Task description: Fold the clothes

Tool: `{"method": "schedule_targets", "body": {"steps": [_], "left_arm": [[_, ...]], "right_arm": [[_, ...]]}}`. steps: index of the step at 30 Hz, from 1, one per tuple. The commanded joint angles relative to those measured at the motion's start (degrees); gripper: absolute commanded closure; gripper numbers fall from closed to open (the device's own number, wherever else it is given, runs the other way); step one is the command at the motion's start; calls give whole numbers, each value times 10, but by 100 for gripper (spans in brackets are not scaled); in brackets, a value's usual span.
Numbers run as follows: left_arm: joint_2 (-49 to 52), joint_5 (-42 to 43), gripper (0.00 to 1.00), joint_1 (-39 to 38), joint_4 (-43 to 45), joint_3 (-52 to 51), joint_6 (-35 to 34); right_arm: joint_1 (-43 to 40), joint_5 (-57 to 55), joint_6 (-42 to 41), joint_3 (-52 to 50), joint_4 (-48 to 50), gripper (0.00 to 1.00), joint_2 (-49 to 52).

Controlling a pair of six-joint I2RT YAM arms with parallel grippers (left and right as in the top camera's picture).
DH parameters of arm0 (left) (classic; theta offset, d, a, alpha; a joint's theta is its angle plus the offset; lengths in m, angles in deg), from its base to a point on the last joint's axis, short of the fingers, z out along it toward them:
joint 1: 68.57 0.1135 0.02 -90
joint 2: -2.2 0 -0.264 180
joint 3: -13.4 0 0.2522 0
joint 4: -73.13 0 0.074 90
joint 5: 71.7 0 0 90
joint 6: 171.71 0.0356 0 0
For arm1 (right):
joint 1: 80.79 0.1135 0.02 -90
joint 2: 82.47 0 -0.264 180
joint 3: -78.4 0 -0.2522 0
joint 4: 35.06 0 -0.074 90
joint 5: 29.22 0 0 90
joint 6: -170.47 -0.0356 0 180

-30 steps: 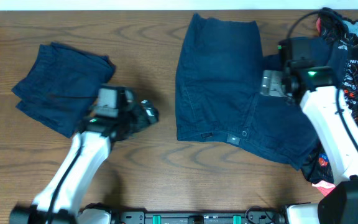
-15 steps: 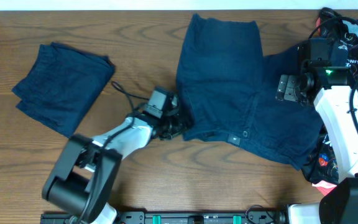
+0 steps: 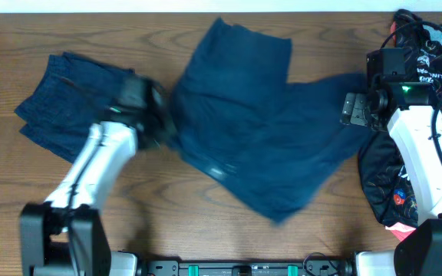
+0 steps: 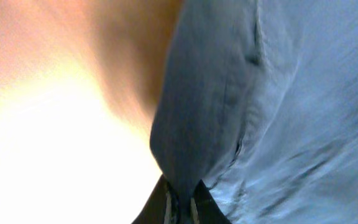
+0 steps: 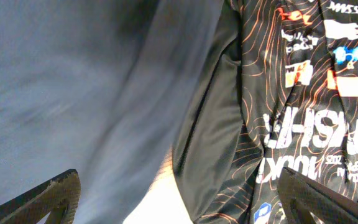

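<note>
A large pair of dark navy shorts [image 3: 259,142] lies spread and skewed across the middle of the table, blurred by motion. My left gripper [image 3: 162,126] is at its left edge and shut on a pinched fold of that cloth [image 4: 191,124]. In the left wrist view the jaws of the left gripper [image 4: 180,202] press together on the fold. A second navy garment [image 3: 75,103] lies folded at the far left. My right gripper [image 3: 351,107] hovers open over the shorts' right edge. Its wide-apart fingers [image 5: 55,194] hold nothing.
A black garment with orange and white print [image 3: 436,84] is heaped at the right edge, under and beside the right arm; it fills the right of the right wrist view [image 5: 291,106]. Bare wooden table [image 3: 175,222] shows along the front.
The left gripper has shut on the shorts' left edge and pulled it left and toward the back. The shorts have slid and skewed with it. The right gripper has stayed put and open.
</note>
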Motion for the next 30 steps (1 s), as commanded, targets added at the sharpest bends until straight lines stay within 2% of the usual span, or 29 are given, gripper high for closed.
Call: {"method": "schedule_targets", "body": {"steps": [1, 2, 3, 4, 5, 10, 13, 16, 19, 23, 27, 30], "left_arm": [[-19, -76, 77, 73, -23, 99, 67], [-19, -66, 54, 93, -30, 119, 61], [-19, -50, 38, 106, -38, 132, 58], [-19, -33, 16, 116, -48, 141, 58], [-19, -13, 1, 123, -61, 145, 59], [-18, 36, 2, 117, -185, 135, 58], [-17, 52, 2, 98, -286, 120, 45], [-18, 52, 2, 67, -348, 86, 12], [-23, 50, 2, 34, -344, 32, -25], [-58, 42, 2, -11, -285, -58, -106], [-156, -30, 2, -56, -218, -169, -270], [-237, -50, 2, -78, -166, -243, -353]], "right_arm": [[-3, 15, -1, 3, 1, 1, -3], [-3, 14, -1, 3, 0, 1, -3], [-3, 15, -1, 3, -1, 1, -3], [-3, 17, -1, 3, -1, 1, -3], [-3, 24, 2, 3, -2, 1, -3], [-3, 152, 69, 2, -5, 1, 2], [-3, 207, 72, 2, -19, 1, 12], [1, 262, 72, -1, -30, 1, 23], [8, 302, 64, -11, -28, 1, 31], [14, 304, -4, -34, -22, 1, 31], [14, 304, -73, -65, -15, 1, 31], [14, 315, -123, -93, 0, 1, 31]]}}
